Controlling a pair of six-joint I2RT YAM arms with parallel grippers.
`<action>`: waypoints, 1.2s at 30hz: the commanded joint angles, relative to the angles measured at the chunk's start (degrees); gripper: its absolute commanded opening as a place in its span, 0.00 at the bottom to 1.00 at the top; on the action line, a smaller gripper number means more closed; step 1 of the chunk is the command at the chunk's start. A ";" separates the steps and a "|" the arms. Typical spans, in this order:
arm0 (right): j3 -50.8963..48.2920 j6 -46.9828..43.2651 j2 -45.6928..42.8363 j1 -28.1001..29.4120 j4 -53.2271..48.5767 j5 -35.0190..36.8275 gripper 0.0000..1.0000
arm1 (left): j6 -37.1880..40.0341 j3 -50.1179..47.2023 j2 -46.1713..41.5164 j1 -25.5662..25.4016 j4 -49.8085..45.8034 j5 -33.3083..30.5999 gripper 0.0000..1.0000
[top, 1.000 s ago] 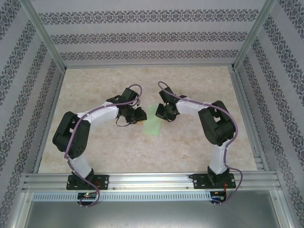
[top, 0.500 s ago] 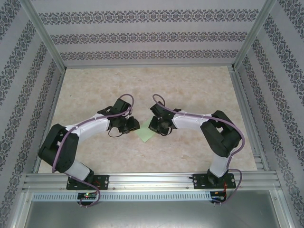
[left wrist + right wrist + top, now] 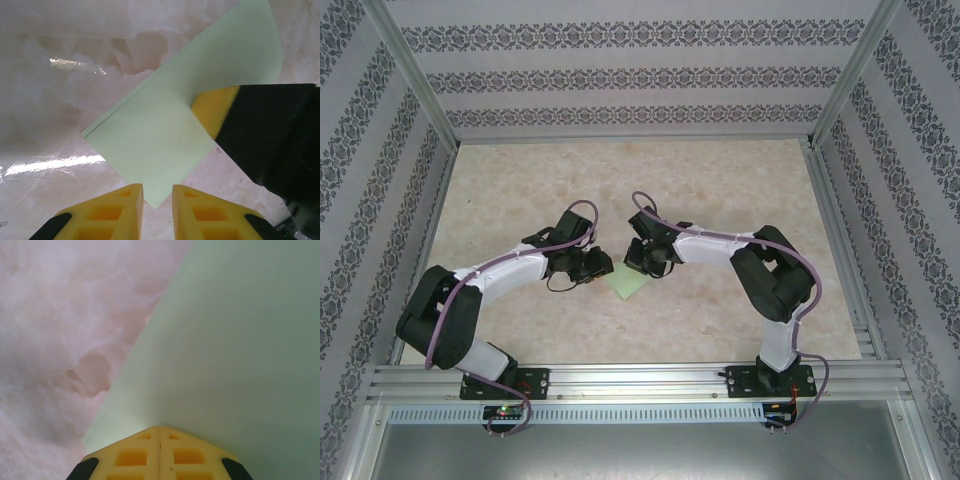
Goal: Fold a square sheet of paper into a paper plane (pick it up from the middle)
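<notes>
The square sheet of paper (image 3: 628, 285), pale green, lies folded flat on the table between my two grippers. In the left wrist view the sheet (image 3: 165, 130) shows a doubled edge along its upper left, and one corner points at my left gripper (image 3: 157, 187). Its jaws stand slightly apart just over that corner, gripping nothing. My right gripper (image 3: 160, 429) is shut, its tip pressed down on the sheet (image 3: 235, 340). The left wrist view shows the right gripper's fingertip (image 3: 215, 107) resting on the paper's right edge. From above, the left gripper (image 3: 605, 265) and right gripper (image 3: 642, 262) nearly meet. A paper plane is out of view.
The mottled beige tabletop (image 3: 720, 180) stretches bare behind and to both sides of the grippers. Patterned walls and metal posts (image 3: 415, 75) enclose it, with an aluminium rail (image 3: 640, 380) along the near edge.
Both grippers have come toward the near edge, drifting left. The paper has turned and shifted nearer the front.
</notes>
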 commanded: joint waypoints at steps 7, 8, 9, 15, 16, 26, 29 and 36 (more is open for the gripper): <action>0.91 -0.56 1.78 -3.32 0.22 3.55 0.00 | -0.13 3.59 3.76 -1.24 1.10 2.14 0.23; 0.89 0.19 1.81 -3.67 -0.12 4.33 0.00 | 0.01 3.83 4.05 -1.27 1.01 2.31 0.23; 0.77 1.75 1.90 -4.28 -0.54 5.17 0.00 | 0.14 4.26 4.39 -1.50 1.06 2.37 0.22; 1.76 6.44 1.49 -5.70 2.64 6.46 0.00 | 0.68 6.76 6.67 -3.17 1.65 3.03 0.22; 2.18 6.05 1.29 -5.84 3.56 5.85 0.00 | 0.61 7.22 7.10 -3.50 1.84 3.15 0.22; -8.51 -2.82 -11.43 -8.71 12.92 -0.80 0.00 | -4.45 8.60 9.43 -6.24 7.61 3.33 0.11; -12.80 -5.68 -14.30 -10.37 13.22 -2.24 0.00 | -5.42 10.13 11.35 -7.60 7.87 3.84 0.07; -15.92 -9.23 -14.51 -12.32 14.02 -6.20 0.00 | -6.24 14.40 16.13 -9.27 6.67 3.01 0.03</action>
